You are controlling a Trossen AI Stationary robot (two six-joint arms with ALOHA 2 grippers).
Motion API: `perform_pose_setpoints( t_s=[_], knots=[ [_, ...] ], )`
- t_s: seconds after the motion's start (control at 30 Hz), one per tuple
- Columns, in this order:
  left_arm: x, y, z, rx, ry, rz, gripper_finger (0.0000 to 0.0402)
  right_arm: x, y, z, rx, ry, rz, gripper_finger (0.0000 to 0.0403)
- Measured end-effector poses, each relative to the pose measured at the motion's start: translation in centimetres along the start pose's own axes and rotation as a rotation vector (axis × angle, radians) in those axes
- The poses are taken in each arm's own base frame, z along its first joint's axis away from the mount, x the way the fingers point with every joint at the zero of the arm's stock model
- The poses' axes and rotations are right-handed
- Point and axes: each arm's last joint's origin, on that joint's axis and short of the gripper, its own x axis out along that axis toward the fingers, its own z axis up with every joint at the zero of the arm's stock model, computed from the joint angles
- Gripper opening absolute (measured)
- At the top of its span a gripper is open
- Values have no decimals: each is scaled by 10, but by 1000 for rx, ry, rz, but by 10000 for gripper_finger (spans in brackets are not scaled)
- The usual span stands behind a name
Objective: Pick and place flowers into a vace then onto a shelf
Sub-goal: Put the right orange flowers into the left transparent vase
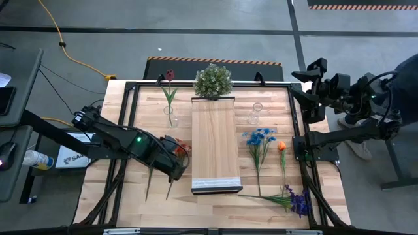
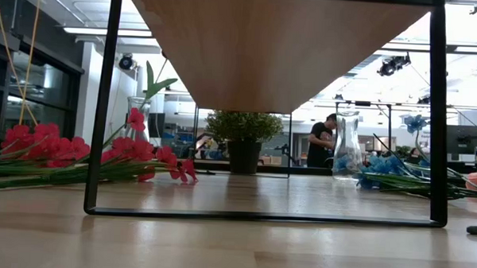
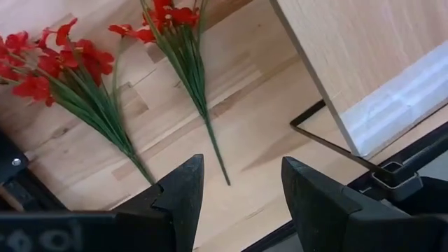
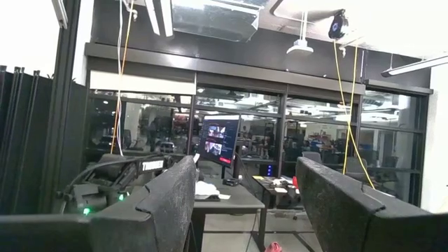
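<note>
Flowers (image 1: pixel 159 175) with red blooms are laid on the table (image 1: pixel 215 202) left of the shelf (image 1: pixel 212 145); above them the left gripper (image 3: pixel 238 192) is held, fingers apart. The right gripper (image 4: pixel 245 203), parted and empty, is raised beyond the table's right edge.

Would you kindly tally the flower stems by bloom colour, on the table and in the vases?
Red flowers: 3
Blue flowers: 1
Orange flower: 1
Purple flowers: 1
Total: 6
</note>
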Motion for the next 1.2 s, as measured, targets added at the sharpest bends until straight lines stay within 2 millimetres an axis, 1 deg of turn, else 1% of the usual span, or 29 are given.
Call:
perform_pose_setpoints(
  t_s=[0.13,0.33,0.67,0.8,1.0,1.2],
  knots=[
    [0,-1,1,-4,-37,2,225,0,0,-1,2,6,1,236],
    [11,-8,1,4,-49,26,225,0,0,-1,0,14,3,236],
    [50,-29,-3,44,1,131,225,0,0,-1,-4,15,3,236],
    [58,-32,-4,47,9,152,225,0,0,-1,-5,15,3,236],
    [59,-34,-5,49,3,144,225,-1,0,-1,-4,16,3,236],
    [57,-35,-17,54,-62,140,225,-1,0,-3,-7,31,5,236]
  ],
)
